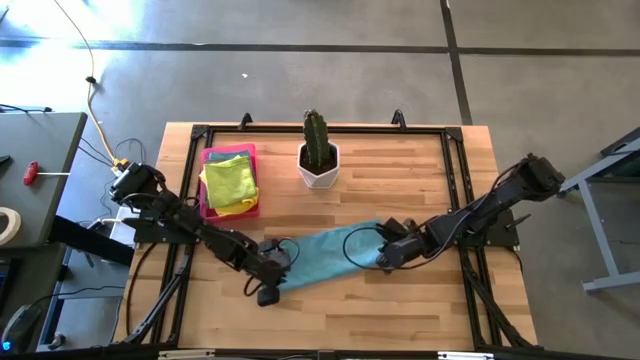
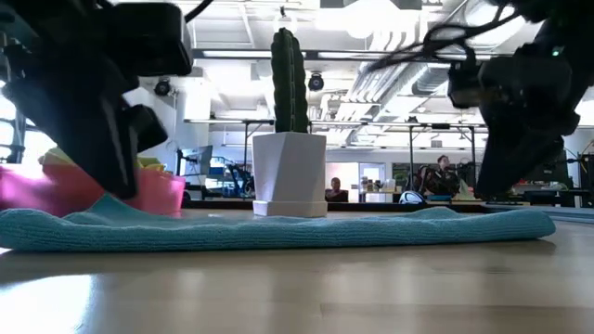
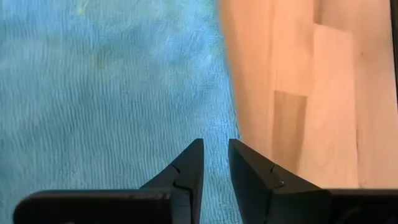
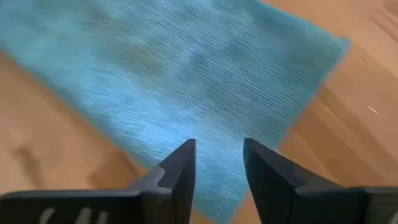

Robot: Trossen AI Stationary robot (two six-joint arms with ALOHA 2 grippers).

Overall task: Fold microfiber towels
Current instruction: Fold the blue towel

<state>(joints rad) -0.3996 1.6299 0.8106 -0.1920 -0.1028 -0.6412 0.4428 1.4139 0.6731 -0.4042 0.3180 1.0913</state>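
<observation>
My 2 sets of fingers (image 3: 214,163) (image 4: 219,163) hang slightly apart, gripping nothing, over the blue towel (image 1: 330,255); it looks light and limp, so I'd pinch its edges.

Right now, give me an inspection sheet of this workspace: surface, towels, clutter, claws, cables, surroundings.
Surface: wooden table, black frame at its edges.
Job's things: light blue towel lies flat, stretched between both arms; yellow and green towels piled in the pink tray.
Clutter: potted cactus stands behind the blue towel, apart from it.
Claws: left claw over the blue towel's edge, fingers a narrow gap apart, nothing between them; right claw over the towel's other end, open, empty.
Cables: yellow cable runs across the floor to the left arm's base.
Surroundings: concrete floor; side bench with a red-handled tool; people seated far behind in the low view.
</observation>
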